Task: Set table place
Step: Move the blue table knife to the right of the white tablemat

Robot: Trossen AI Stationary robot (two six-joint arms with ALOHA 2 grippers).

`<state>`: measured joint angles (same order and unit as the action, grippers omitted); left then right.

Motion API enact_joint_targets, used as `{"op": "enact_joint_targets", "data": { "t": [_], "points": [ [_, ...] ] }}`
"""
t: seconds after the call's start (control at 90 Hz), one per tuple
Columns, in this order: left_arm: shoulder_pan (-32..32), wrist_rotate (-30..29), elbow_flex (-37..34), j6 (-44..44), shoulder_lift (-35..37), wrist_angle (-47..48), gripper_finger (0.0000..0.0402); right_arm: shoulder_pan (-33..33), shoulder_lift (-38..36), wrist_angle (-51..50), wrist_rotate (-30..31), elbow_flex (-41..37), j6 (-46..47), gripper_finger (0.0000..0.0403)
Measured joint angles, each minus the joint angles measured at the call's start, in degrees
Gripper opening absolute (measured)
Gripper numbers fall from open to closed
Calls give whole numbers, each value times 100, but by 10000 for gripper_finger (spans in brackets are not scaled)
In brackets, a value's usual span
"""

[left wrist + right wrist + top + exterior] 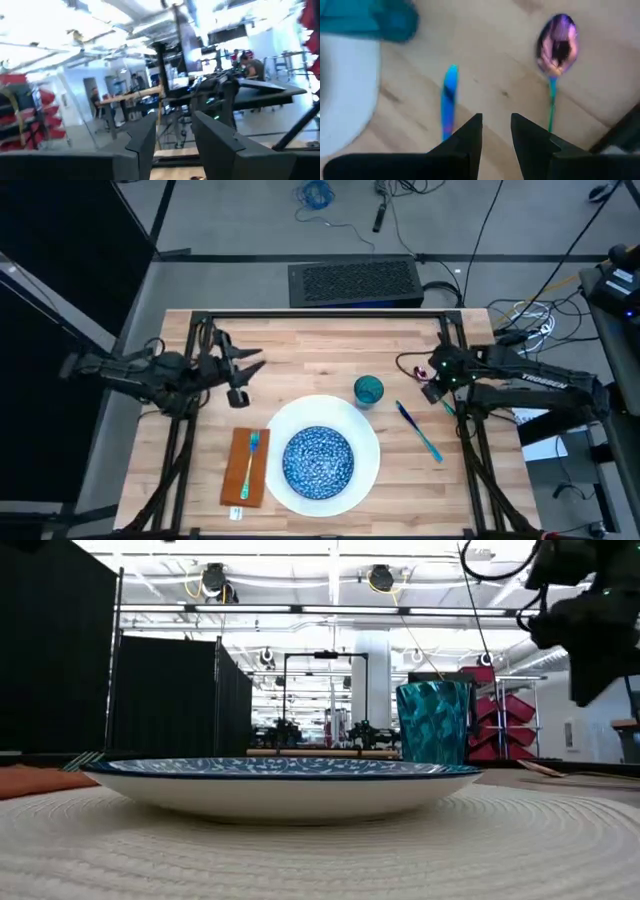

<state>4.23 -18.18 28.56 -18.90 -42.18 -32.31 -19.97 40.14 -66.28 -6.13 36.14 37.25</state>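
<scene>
The right gripper (432,383) hangs over the tabletop (330,345) near its right side, and its jaws stand a little apart with nothing between them. In the right wrist view the two dark fingers (470,137) leave a narrow gap, and bare wood shows through it. Just ahead of these jaws lies a slim blue knife (449,100), and to its other side a spoon (556,45) with a shiny purple bowl and a thin teal handle. Both rest flat on the wood, apart from each other and apart from the jaws. From above, the cutlery (418,430) lies just below and beside the right gripper, slanting toward the table's near edge.

The small teal cup (368,390) stands upright a short way to the left of the right jaws, just off the rim of the white placemat (366,460). The blue speckled plate (318,459) sits in the middle of that placemat. On the far side of the plate from the right jaws lies the orange-brown napkin (245,468), with a teal fork (251,455) resting on it lengthwise.

The left gripper (238,376) waits above the left part of the tabletop, well apart from the napkin and plate. Its jaws are apart and hold nothing; its own view looks past the two fingers (145,140) into the room, where people stand far off.
</scene>
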Motion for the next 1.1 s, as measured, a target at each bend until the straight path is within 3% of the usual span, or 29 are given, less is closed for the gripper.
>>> {"op": "enact_joint_targets", "data": {
  "t": [0.178,0.322,0.456,0.667,0.889,1.1],
  "points": [
    [-481,10,-98,406,-117,34,116,556,151,107,-280,0,723,67],
    [-584,235,-105,502,-130,-10,116,1443,518,642,-232,0,1395,21],
    [-581,439,-105,500,-48,6,116,2353,1098,1172,7,0,2096,2],
    [-579,493,-105,502,-7,63,116,3511,2317,1081,199,0,3203,0],
    [-571,497,-103,544,-8,49,116,4014,3405,1100,206,-2,3509,0],
    [-570,514,-103,660,-6,41,116,4048,3783,1595,196,-2,3471,0]
  ]
}}
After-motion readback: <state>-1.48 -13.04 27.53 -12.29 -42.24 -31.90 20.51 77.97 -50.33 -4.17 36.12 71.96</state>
